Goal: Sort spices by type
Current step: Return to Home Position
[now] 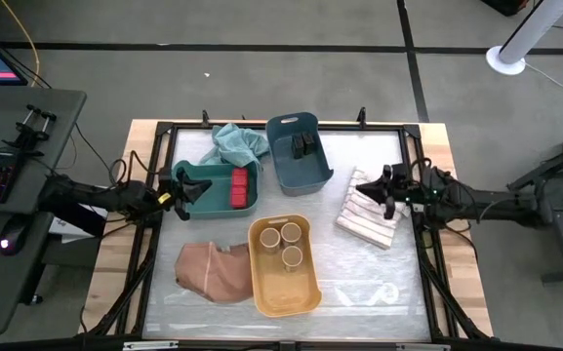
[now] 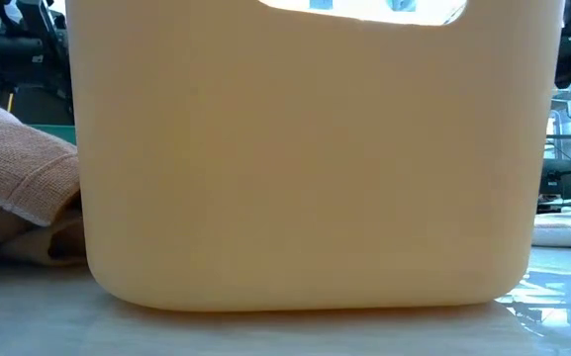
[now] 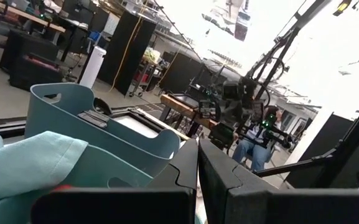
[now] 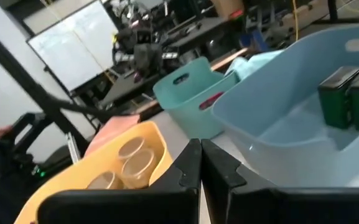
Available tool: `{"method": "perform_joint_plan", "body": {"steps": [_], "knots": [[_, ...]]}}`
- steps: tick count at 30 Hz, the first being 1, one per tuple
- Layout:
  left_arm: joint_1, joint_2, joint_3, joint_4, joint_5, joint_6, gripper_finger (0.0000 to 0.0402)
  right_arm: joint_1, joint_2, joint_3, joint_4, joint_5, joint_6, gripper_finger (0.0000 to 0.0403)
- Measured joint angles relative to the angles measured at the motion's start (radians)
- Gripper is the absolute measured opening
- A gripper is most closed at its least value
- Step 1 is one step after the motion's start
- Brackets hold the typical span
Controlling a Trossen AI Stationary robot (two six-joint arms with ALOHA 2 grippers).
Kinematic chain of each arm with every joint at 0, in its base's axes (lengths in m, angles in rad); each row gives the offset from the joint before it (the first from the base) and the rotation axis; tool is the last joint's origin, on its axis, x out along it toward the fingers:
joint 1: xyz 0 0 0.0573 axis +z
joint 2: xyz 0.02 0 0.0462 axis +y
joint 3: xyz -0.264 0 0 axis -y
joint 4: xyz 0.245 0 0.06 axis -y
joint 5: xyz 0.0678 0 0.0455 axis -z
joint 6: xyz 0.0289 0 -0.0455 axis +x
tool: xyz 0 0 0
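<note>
Where the high view looks down on the table, the left gripper sits up and left of the yellow bin, its fingers pressed together with nothing between them, at the left end of the green bin; that green bin, also up and left of the yellow bin, holds the red boxy spices at its right end; a tan cloth lies crumpled against the yellow bin's left wall; a teal cloth is bunched farther up and left of the yellow bin, beyond the green one; inside the yellow bin three tan round jars stand clustered in its upper half; directly above the yellow bin the blue bin holds the dark grey boxy spices; a striped cloth lies just right of the yellow bin; the right gripper, fingers likewise closed on nothing, is over that cloth's upper edge, up and right of the yellow bin.
</note>
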Motion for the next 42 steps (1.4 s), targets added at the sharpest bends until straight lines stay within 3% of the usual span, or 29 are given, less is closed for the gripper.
{"method": "perform_joint_plan", "body": {"steps": [7, 11, 17, 27, 42], "knots": [[0.0, -0.048, 0.001, -0.074, 0.0, 0.0, 0.0001, 0.225, 0.05, 0.0, -0.003, 0.232, -0.019, 0.0], [0.0, -0.067, 0.001, -0.134, 0.0, 0.0, 0.0001, 0.294, 0.066, -0.024, 0.04, 0.305, -0.022, 0.0], [0.0, -0.099, 0.001, -0.207, 0.0, 0.0, 0.0001, 0.294, 0.064, -0.199, 0.307, 0.316, 0.048, 0.0], [0.0, -0.124, 0.001, -0.22, 0.0, 0.0, 0.0001, 0.226, 0.062, -0.149, 0.143, 0.233, -0.132, 0.0], [0.0, -0.128, 0.001, -0.22, 0.0, 0.0, 0.0001, 0.212, 0.072, -0.203, -0.005, 0.195, -0.121, 0.0]]}}
